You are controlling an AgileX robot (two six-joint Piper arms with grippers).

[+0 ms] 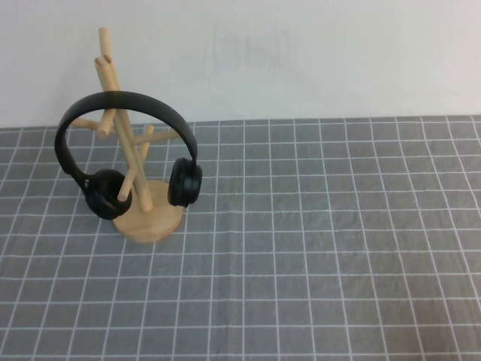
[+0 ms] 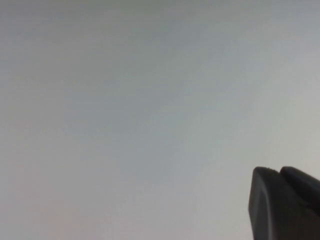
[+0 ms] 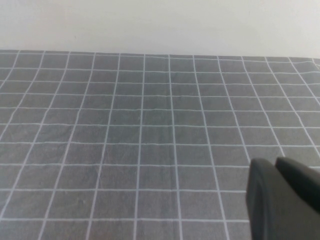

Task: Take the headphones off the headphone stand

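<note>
The black headphones (image 1: 128, 100) hang on the light wooden headphone stand (image 1: 153, 222) at the left of the table in the high view. The headband rests over a peg of the slanted trunk, and the two ear cups hang low on either side of the trunk, just above the round base. Neither arm shows in the high view. My left gripper (image 2: 279, 171) is shut and empty, facing a blank pale surface. My right gripper (image 3: 274, 162) is shut and empty above the grey checked cloth (image 3: 150, 130). The headphones and stand are out of view in both wrist views.
A grey cloth with a white grid (image 1: 316, 248) covers the table. A white wall (image 1: 301, 53) runs along the far edge.
</note>
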